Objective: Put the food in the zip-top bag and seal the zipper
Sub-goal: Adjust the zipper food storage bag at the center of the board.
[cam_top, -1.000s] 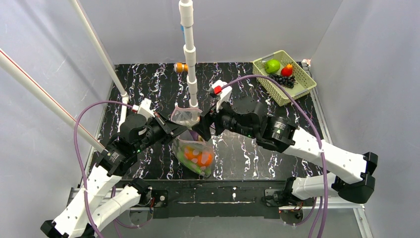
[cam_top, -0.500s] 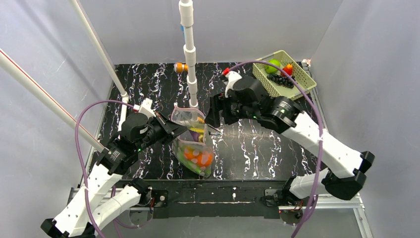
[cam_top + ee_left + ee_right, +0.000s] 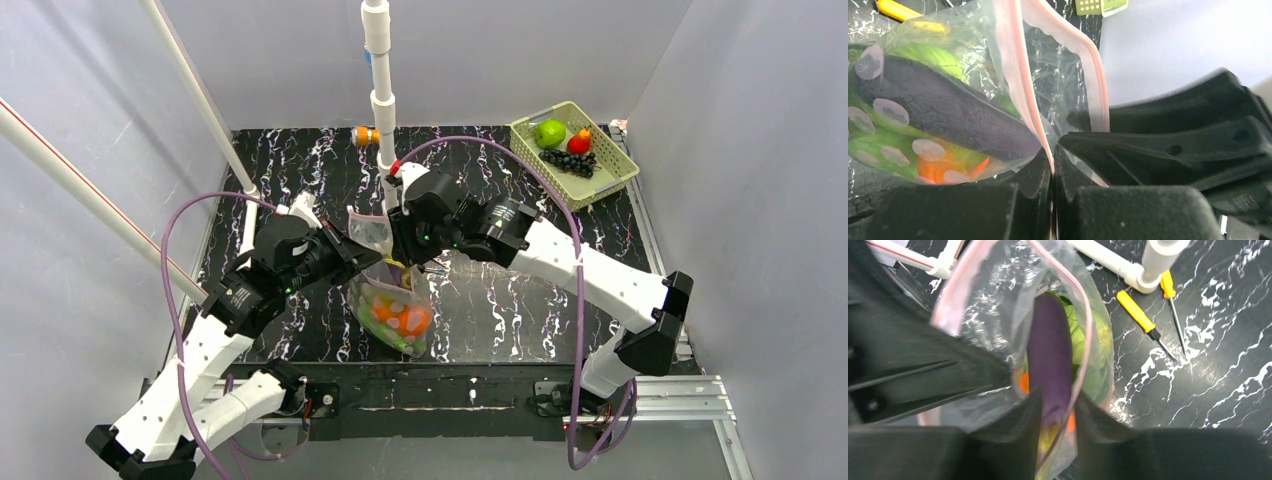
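**Left arm** [image 3: 200, 350] and **right arm** [image 3: 600, 282]: smooth white shells cover the long links, with black cylindrical joint housings between them and black angular caps at the elbow and shoulder ends. A mauve cable [image 3: 165, 245] runs in a loose loop along the left arm, and a second mauve cable [image 3: 480, 140] arcs along the right arm, whose wrist bears a white fitting with a small red tip [image 3: 396, 166]. The left gripper [image 3: 1052, 162] and right gripper [image 3: 1058, 407] have matt black, wedge-shaped fingers with flat inner faces.
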Robot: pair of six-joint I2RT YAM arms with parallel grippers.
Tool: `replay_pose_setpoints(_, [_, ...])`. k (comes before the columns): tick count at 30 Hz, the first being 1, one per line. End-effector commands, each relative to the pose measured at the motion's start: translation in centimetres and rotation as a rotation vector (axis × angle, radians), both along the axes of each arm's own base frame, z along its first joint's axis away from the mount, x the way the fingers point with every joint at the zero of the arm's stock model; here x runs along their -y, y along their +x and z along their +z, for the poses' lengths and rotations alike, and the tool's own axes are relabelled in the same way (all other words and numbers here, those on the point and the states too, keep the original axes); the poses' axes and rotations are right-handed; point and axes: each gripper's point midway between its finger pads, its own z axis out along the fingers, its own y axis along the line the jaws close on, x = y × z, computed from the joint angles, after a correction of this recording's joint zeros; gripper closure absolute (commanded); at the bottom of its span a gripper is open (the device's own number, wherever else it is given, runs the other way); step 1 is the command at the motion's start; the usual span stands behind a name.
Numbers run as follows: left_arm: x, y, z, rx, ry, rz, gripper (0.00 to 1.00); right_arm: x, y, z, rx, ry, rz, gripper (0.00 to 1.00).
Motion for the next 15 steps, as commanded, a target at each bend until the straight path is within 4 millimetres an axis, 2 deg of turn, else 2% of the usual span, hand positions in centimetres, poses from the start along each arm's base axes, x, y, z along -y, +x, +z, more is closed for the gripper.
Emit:
replay_pose_setpoints(1, [-0.6, 0.0, 0.8, 0.002, 0.041, 0.015, 1.00, -0.8, 0.9, 5.7, 0.186, 0.091, -0.021, 0.79])
replay_pose_setpoints(3, [-0.8, 0.1, 1.3, 0.004, 0.048, 0.024, 1.00, -1.0, 1.2, 6.8, 0.226, 0.112, -0.013, 0.95])
replay_pose_setpoints(4, [-0.8, 0.2, 1.6, 0.005, 0.054, 0.028, 1.00, -0.9, 1.4, 7.5, 0.247, 0.118, -0.013, 0.99])
replay_pose_setpoints(6, [-1.1, 0.3, 2.4, 0.012, 0.063, 0.036, 1.00, -0.7, 1.4, 9.1, 0.276, 0.130, -0.002, 0.99])
replay_pose_setpoints(10, [-1.6, 0.3, 4.0, 0.030, 0.071, 0.056, 1.00, -0.7, 0.0, 12.0, 0.294, 0.219, 0.066, 0.99])
replay_pose_setpoints(12, [-1.8, 0.1, 3.3, 0.010, 0.076, 0.063, 1.00, -0.8, -0.5, 12.3, 0.296, 0.265, 0.082, 0.96])
replay_pose_setpoints(15, [-2.3, -0.2, 0.7, -0.059, 0.112, 0.087, 1.00, -1.1, -0.8, 10.8, 0.286, 0.283, 0.096, 0.78])
